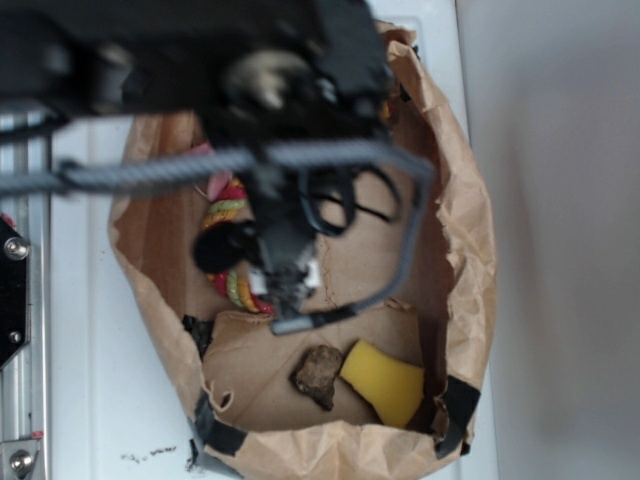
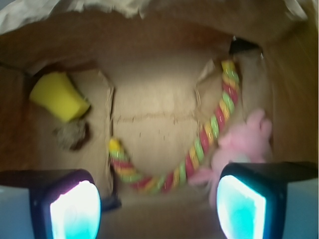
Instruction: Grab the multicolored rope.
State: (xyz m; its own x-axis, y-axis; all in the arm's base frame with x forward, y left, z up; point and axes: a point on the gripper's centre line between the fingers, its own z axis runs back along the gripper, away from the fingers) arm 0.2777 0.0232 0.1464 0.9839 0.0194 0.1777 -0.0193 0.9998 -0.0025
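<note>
While the tool [image 2: 159, 209] hangs inside a brown paper bag [image 2: 149, 119], its two fingers [image 2: 75, 211] stand wide apart at the bottom corners of the wrist view, with nothing between them. Just beyond the gap between them lies the multicolored rope [image 2: 199, 144], a thick twist of red, yellow and green strands that curves in a U on the bag's floor; its low bend sits nearest the tool, one short end rises at the left, and the long arm runs up and away to the right. Touching the rope's right side is a pink plush toy [image 2: 246, 142], partly hidden behind the right finger. Farther off to the left, well apart from the rope, a yellow sponge [image 2: 57, 94] rests beside a small brown lump [image 2: 72, 134]. From the exterior view, the black arm [image 1: 280, 230] covers most of the rope, and the bag stands on a white bench [image 1: 100, 400].
</note>
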